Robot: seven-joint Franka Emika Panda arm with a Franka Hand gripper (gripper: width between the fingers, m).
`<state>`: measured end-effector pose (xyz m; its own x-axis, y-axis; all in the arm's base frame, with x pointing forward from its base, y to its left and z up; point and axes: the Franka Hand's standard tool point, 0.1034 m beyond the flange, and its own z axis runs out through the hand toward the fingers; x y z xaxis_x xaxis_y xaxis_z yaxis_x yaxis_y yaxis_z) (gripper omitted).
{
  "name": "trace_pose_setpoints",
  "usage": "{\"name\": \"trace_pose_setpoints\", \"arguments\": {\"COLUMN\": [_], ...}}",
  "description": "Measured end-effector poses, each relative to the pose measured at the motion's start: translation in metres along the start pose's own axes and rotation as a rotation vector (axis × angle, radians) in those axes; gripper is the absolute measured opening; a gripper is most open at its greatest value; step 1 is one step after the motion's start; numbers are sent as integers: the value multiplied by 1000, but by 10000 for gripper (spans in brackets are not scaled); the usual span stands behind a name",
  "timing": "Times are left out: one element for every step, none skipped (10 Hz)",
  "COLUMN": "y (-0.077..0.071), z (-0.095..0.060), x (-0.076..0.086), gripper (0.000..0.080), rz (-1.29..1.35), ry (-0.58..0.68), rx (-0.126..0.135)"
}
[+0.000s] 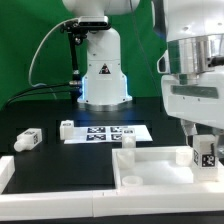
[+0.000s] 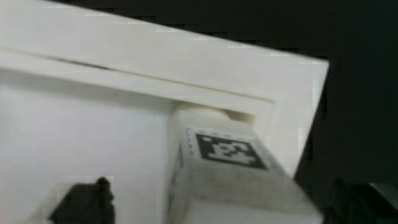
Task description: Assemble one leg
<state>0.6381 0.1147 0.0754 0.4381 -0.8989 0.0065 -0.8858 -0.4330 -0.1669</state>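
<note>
The leg [image 2: 228, 160] stands upright between the pincer's [image 2: 214, 198] fingertips, being released, at the tray's [image 2: 107, 120] corner. Under way, I judge, is releasing it in that corner; next it needs turning or pressing home. The tray's raised rim hems it on two sides. Beyond the tray, the dark bench [image 1: 50, 115] lies open.

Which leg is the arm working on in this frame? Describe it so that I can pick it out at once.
Start at the large white tray at the front of the table. At its corner on the exterior view's right, under the gripper, the leg stands upright with its black-and-white tag facing out. The other legs lie loose on the black table by the marker board, away from the tray.
</note>
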Motion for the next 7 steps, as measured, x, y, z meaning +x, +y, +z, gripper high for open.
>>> {"name": "trace_pose_setpoints", "arguments": {"y": [-1,-1,-1,-1,0,-2,-5], "z": [0,0,0,0,0,1,2], "x": [-3,-4,-3,-2,-1,3,8], "gripper": [636,646,646,648,648,648,648], "rz": [-185,-310,-348,-434,-541,-799,-934], "ry": [-1,-2,0,2,7,13,15], "rx": [1,1,-1,-2,-11,-35,-34]}}
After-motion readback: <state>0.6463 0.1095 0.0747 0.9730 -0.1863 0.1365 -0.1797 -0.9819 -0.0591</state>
